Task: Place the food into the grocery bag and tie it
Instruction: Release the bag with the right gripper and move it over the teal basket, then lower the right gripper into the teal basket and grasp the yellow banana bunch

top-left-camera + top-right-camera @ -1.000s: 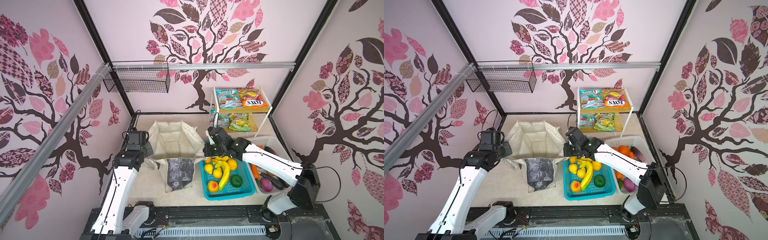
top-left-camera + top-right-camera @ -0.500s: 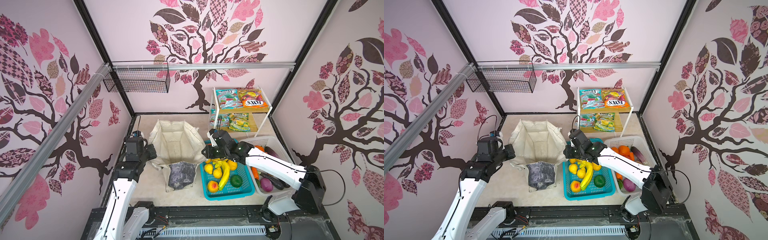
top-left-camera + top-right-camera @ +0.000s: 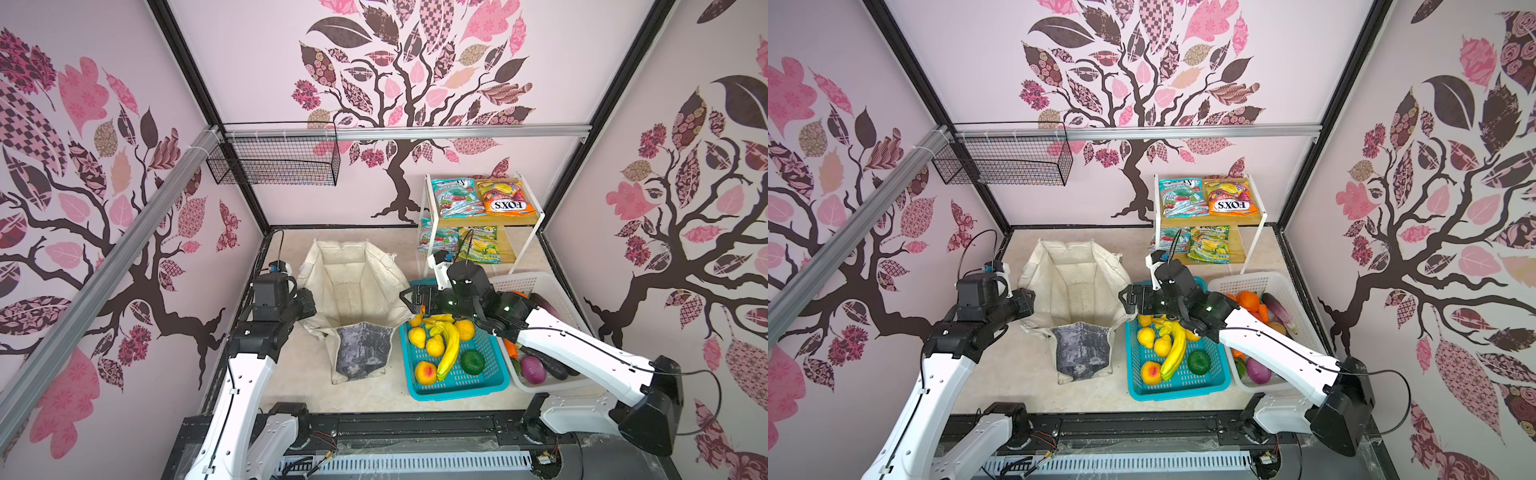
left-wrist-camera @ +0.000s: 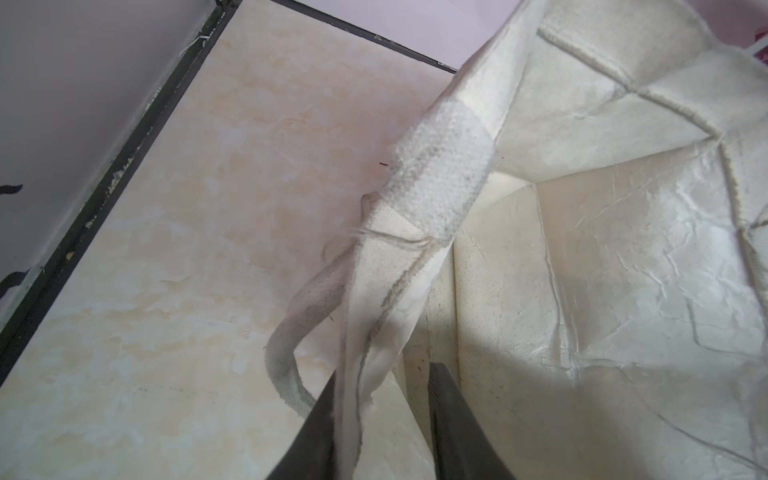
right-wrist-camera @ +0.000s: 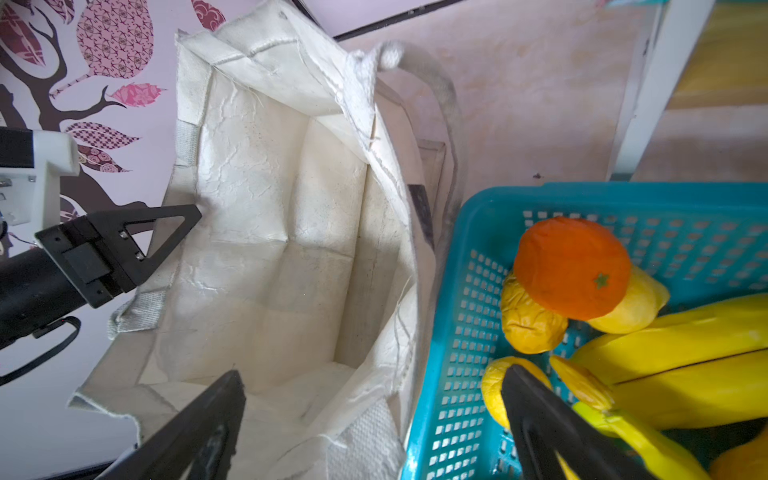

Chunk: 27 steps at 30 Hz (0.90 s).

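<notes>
Seemingly a mock shop booth, tree-decal walls point(image 3: 270, 62), stocked snack shelf point(image 3: 425, 208)

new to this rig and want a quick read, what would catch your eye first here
The pink-and-brown tree decals all around hit first. On the table, a cream canvas tote stands gaping open in the middle, with a teal mesh basket beside it holding a yellow banana bunch and an orange. Behind, an orange FOX'S packet lies on the top tier of the shelf rack.
</notes>
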Available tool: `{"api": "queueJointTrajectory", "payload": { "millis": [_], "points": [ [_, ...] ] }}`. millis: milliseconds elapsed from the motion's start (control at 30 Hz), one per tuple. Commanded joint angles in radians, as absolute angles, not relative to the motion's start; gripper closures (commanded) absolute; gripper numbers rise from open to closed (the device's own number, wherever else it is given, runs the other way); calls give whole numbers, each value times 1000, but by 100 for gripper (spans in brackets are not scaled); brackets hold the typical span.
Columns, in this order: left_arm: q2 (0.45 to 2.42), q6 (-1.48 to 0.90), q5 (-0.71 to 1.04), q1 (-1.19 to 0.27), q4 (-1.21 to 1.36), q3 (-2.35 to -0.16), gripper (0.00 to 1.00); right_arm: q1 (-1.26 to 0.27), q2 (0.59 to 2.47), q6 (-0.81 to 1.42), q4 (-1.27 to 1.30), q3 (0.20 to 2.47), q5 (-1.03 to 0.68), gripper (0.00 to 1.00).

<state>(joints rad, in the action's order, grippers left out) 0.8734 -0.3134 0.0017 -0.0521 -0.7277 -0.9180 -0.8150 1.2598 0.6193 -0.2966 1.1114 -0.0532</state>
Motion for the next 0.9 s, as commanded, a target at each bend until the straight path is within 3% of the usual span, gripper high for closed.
{"api": "queueJointTrajectory", "payload": {
  "millis": [0,200,333,467,567,867],
  "points": [
    [869,-310,-19,-51,-730,-896,65,-813,1211,568,-344,1154,15,0],
    [879,-305,-33,-49,-746,-904,67,-809,1137,532,-385,1118,63,1],
    [870,-304,16,-42,-735,-899,81,-746,1052,517,-415,1050,75,0],
    [864,-307,13,-41,-732,-894,87,-635,1004,486,-473,993,25,0],
    [866,-308,18,-41,-730,-895,100,-618,979,463,-497,944,56,0],
    [865,-310,19,-40,-730,-895,100,-618,1002,466,-592,850,87,0]
  ]
}}
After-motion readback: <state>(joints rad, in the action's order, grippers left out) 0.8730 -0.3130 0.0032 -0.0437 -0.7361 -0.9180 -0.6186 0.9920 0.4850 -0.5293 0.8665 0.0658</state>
